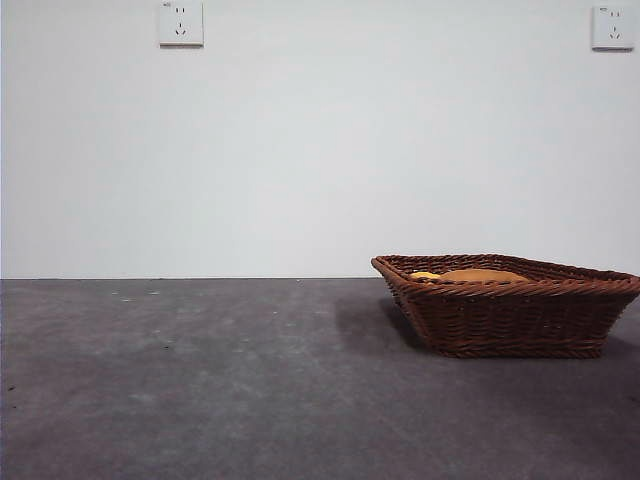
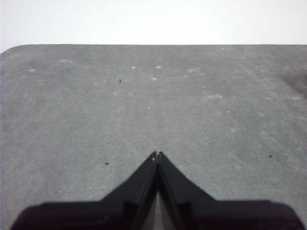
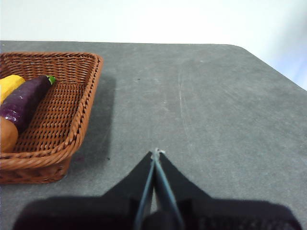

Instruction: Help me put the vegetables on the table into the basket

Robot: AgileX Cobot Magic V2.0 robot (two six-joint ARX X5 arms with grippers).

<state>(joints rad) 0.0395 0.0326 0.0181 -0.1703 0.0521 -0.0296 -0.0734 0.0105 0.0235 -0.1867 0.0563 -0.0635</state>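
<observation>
Front view: the shallow brown woven wicker basket sits on the dark grey table, the tan potato peeking over its rim. Left wrist view: the left gripper, jaws pressed together, hangs over bare table. Right wrist view: the right gripper, jaws closed and empty, hangs beside the basket holding the dark purple eggplant, yellow corn cob and potato.

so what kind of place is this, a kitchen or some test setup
Probably a lab or test bench, not a kitchen: a bare dark grey table, a plain white wall with two power sockets, and only a wicker basket of vegetables.
</observation>
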